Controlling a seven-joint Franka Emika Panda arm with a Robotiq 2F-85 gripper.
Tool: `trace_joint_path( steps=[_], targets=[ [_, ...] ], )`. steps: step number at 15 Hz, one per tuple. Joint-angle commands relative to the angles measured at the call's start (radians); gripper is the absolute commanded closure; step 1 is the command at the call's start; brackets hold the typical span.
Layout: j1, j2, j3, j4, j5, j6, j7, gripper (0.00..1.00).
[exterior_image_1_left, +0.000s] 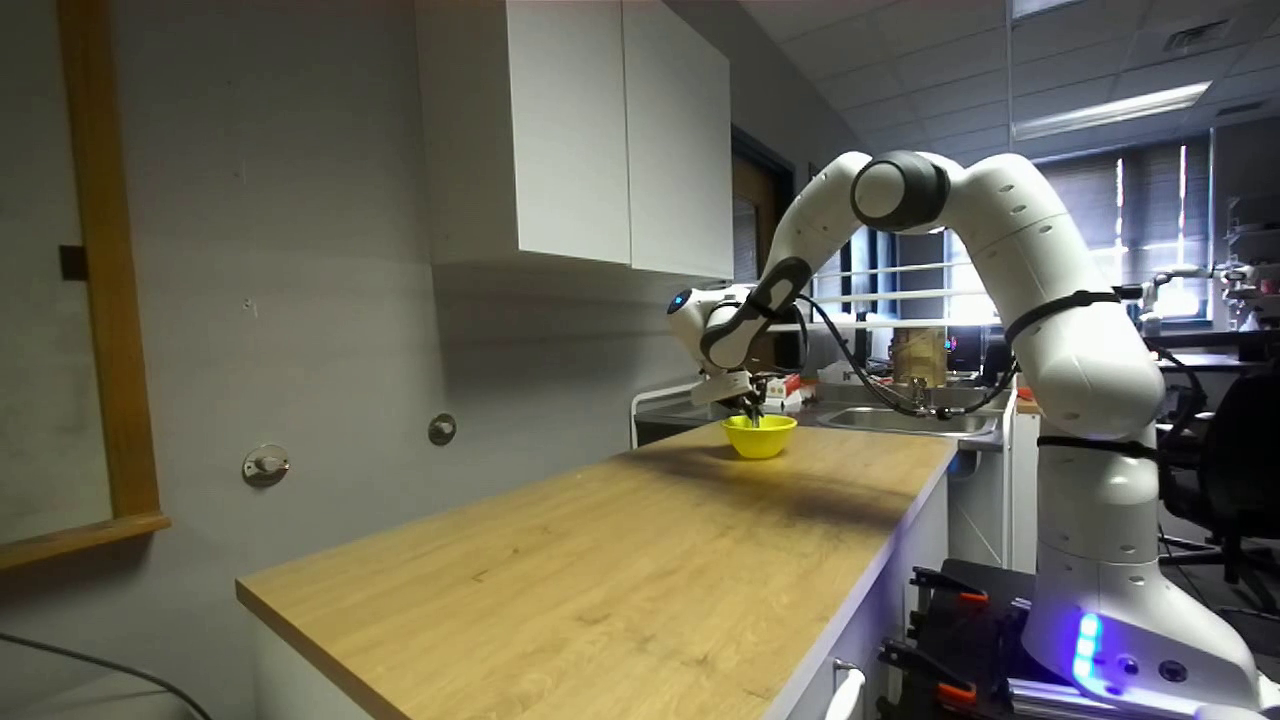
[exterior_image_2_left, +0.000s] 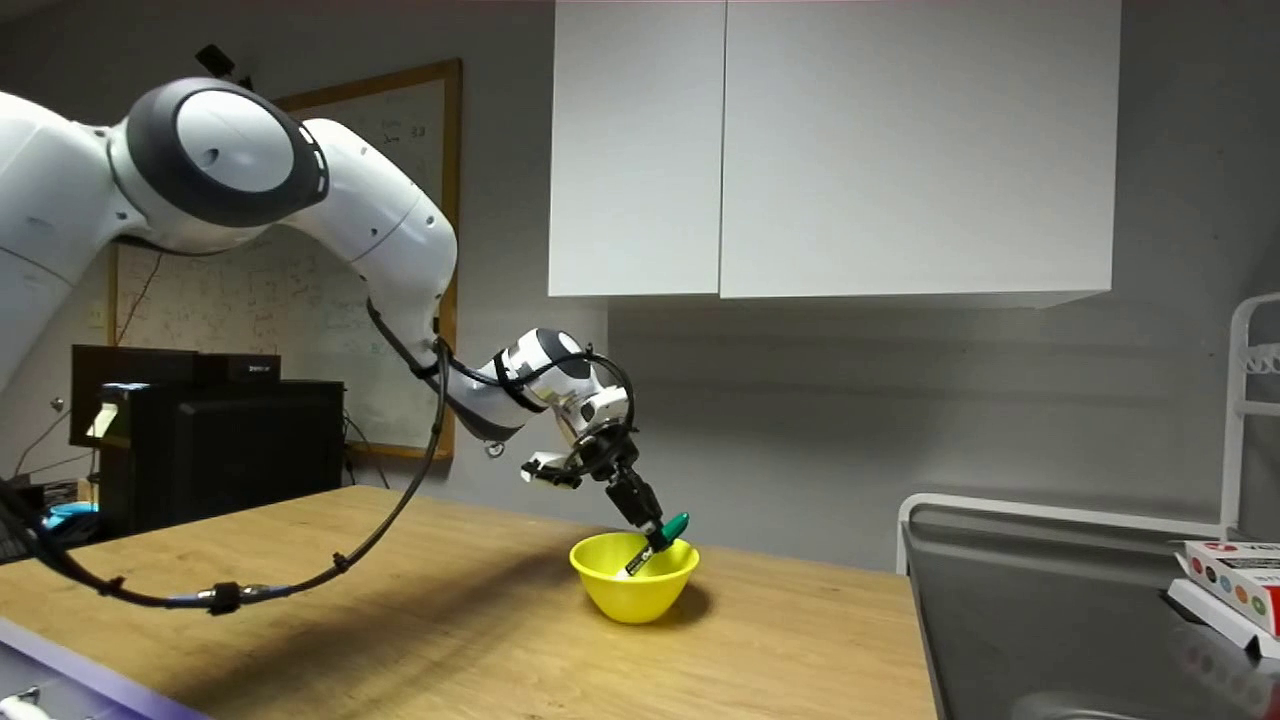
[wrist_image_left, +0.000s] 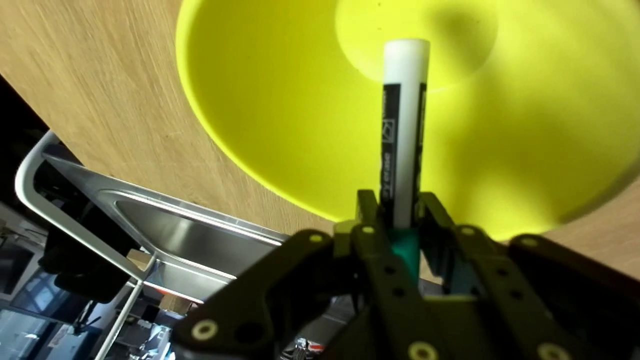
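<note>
- Yellow bowl (exterior_image_2_left: 635, 595): your landmark, upright on the wooden countertop (exterior_image_2_left: 800, 640).
- Your gripper (wrist_image_left: 400, 205), over the bowl, jaws nearly together, pinches the marker (wrist_image_left: 406, 125) near its green cap (exterior_image_2_left: 677, 527).
- Marker slants, white end down inside the bowl; whether it touches bottom, you can't quite tell.
- Judged progress: grip made, marker at the bowl; letting go not yet done.

Daylight glares through the far window (exterior_image_1_left: 1150, 210) and a ceiling lamp (exterior_image_1_left: 1115, 110) glows, while the grey wall (exterior_image_1_left: 300, 300) is dim. Soft shadows cross the desk (exterior_image_2_left: 780, 650) and darken the yellow bowl (wrist_image_left: 280, 115); in the wrist view, the end effector (wrist_image_left: 398, 205) looks out of focus.
</note>
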Motion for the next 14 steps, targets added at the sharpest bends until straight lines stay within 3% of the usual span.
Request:
trace_joint_path(
  steps=[1, 7, 14],
  targets=[
    [-0.002, 0.023, -0.004, 0.014, -0.014, 0.004, 0.018, 0.45],
    [-0.004, 0.016, -0.009, 0.013, -0.011, 0.003, 0.017, 0.01],
    [-0.006, -0.031, -0.009, -0.021, -0.003, 0.007, 0.026, 0.0]
  ],
)
